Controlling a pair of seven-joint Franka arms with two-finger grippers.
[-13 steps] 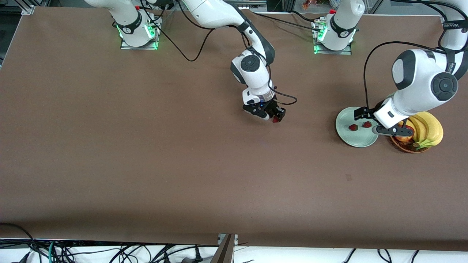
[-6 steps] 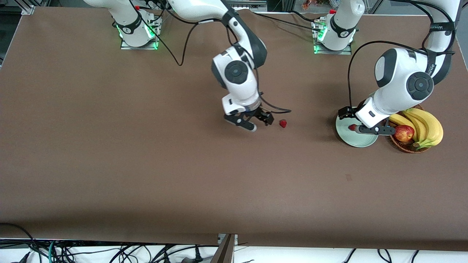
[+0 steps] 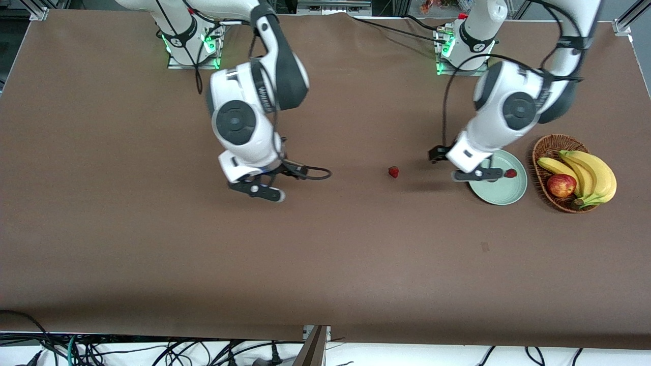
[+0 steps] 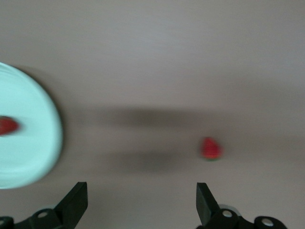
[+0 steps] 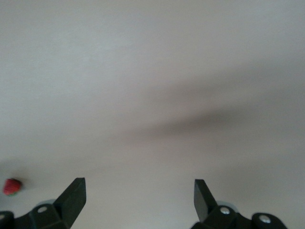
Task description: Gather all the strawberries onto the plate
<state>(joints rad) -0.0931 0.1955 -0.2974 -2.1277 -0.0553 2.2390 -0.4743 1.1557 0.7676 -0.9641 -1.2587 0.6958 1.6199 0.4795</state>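
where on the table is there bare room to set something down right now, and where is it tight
Bare brown table runs along the whole stretch nearest the front camera, and between the loose strawberry and the right gripper. It is crowded at the left arm's end: the left gripper hangs at the plate's rim, two strawberries on the plate, the fruit basket close beside it.

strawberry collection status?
Partly done: one strawberry shows on the plate; the left arm hides another. Nothing in hand: left gripper and right gripper are both open. Left: the loose strawberry on the table.
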